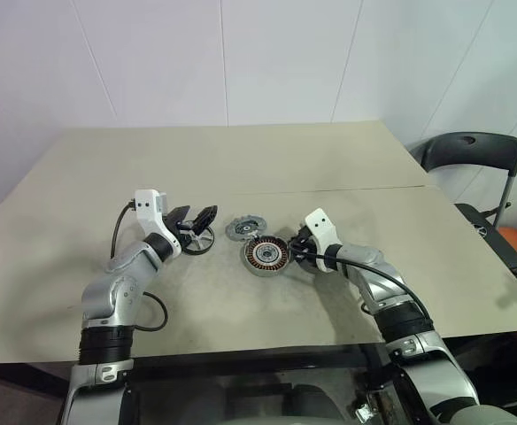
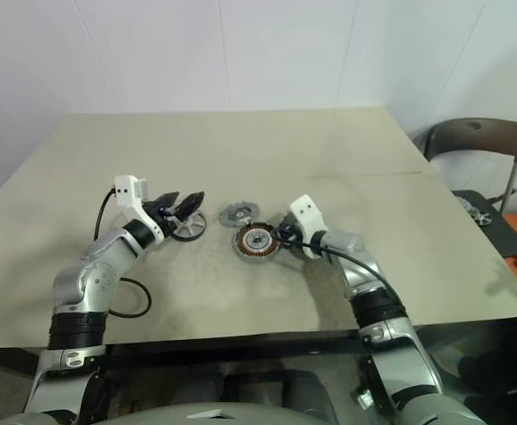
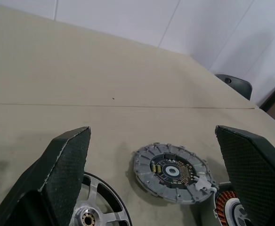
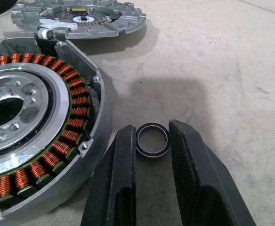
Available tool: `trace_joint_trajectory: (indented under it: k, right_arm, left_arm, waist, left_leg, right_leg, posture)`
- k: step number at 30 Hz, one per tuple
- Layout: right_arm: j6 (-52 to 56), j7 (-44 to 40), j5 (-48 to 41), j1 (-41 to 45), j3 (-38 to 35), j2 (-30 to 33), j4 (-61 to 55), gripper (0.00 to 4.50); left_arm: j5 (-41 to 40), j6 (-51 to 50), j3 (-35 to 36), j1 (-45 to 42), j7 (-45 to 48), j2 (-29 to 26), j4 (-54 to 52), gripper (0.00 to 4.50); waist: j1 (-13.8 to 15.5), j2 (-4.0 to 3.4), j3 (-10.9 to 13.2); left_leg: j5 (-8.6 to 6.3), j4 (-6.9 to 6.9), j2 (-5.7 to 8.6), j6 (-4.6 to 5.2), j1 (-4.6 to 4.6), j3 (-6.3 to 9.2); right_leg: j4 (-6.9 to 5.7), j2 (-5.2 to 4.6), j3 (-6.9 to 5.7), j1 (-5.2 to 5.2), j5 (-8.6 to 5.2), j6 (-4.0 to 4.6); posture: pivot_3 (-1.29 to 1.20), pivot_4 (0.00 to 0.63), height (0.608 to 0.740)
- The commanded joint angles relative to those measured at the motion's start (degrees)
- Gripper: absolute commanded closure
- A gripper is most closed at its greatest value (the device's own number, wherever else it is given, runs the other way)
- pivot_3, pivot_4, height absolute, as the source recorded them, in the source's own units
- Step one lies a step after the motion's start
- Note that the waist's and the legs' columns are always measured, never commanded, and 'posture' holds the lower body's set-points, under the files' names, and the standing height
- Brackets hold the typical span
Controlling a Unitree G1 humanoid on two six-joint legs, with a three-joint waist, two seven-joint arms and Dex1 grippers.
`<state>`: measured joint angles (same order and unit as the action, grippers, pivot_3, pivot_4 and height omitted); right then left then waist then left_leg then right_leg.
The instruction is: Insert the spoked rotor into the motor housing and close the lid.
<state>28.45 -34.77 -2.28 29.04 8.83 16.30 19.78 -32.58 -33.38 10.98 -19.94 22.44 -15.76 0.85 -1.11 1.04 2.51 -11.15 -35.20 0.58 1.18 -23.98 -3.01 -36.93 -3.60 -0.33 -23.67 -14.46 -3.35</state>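
Right wrist view: right gripper (image 4: 152, 141) pinched a small black ring (image 4: 152, 139) at lower centre beside the motor housing (image 4: 38, 117). Spoked rotor (image 1: 198, 239) lay under the spread-fingered left gripper (image 1: 193, 217); lid (image 1: 245, 227) unfitted. Nothing assembled.

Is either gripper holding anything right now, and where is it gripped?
The right gripper pinches a small dark ring across its outer rim, beside the motor housing. The left gripper is open, holding nothing.

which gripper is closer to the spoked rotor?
Left. The open left gripper hovers right over the dark-rimmed spoked rotor; the right gripper sits beyond the copper-coiled silver motor housing, pinching a small black ring.
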Motion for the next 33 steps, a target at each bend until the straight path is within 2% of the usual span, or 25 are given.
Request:
trace_joint_trajectory:
  k: [1,8,12,16,22,27,33]
  right_arm:
    - [1.66,0.74,0.29,-0.1,0.15,0.09,-0.77,3.85]
    - [2.17,2.82,-1.42,-0.05,-3.68,0.98,-2.44,3.85]
    - [-1.37,6.25,-1.33,1.36,-7.4,3.11,1.44,3.85]
    - [-4.13,6.0,-2.43,3.24,-9.9,5.19,2.92,3.85]
    - [2.08,-1.94,-9.57,4.21,-10.61,5.15,-4.94,3.85]
    - [14.07,-12.75,-18.68,0.8,-5.84,7.17,-20.82,3.85]
    - [14.63,-16.56,-17.93,-0.98,1.21,9.58,-25.16,3.85]
  left_arm:
    - [-0.12,0.13,0.73,-0.76,-0.02,-0.6,-2.49,0.0]
    - [0.03,0.3,0.59,-0.85,0.23,-0.6,-2.04,0.0]
    - [0.17,0.57,0.33,-1.16,0.32,-0.35,-1.64,0.0]
    - [0.28,0.65,0.0,-1.54,0.44,-0.12,-1.27,0.0]
    - [0.33,0.6,-0.46,-2.38,1.03,0.02,-0.36,0.0]
    - [-0.95,-0.55,-0.36,-2.76,2.29,-0.2,-1.15,0.0]
    - [-0.89,-0.95,-0.23,-2.34,2.46,-0.22,-1.83,0.0]
  waist:
    - [0.0,0.0,0.0]
    - [0.18,-0.01,0.01]
    - [0.36,-0.02,0.01]
    - [0.28,-0.02,0.02]
    - [-0.04,-0.04,0.03]
    - [0.27,-0.04,0.03]
    - [0.38,-0.03,0.03]
  left_leg:
    - [0.0,0.01,0.0,0.0,-0.01,0.0]
    - [0.0,0.01,0.0,0.0,-0.04,0.0]
    - [0.0,-0.01,0.0,0.0,-0.24,-0.01]
    - [0.0,0.0,0.0,0.0,-0.49,-0.05]
    - [0.02,0.06,-0.05,0.03,-0.49,-0.08]
    - [0.02,-0.05,-0.06,0.03,-0.51,-0.07]
    - [0.0,-0.07,-0.06,0.02,-0.5,-0.07]
  right_leg:
    - [0.01,0.0,0.0,0.0,0.0,0.0]
    - [0.02,-0.02,-0.01,-0.02,0.0,0.0]
    - [0.06,-0.04,-0.02,-0.15,0.0,0.0]
    - [0.08,-0.05,-0.02,-0.42,0.01,0.0]
    - [-0.03,0.03,-0.02,-0.54,0.0,0.01]
    - [-0.06,0.02,-0.02,-0.5,0.0,0.0]
    - [-0.02,-0.03,-0.03,-0.47,0.0,0.0]
  posture:
    - [0.0,0.0,0.74]
    - [0.0,0.0,0.74]
    - [0.0,0.0,0.74]
    - [0.0,0.0,0.74]
    - [0.0,0.0,0.74]
    - [0.0,0.0,0.74]
    - [0.0,0.0,0.74]
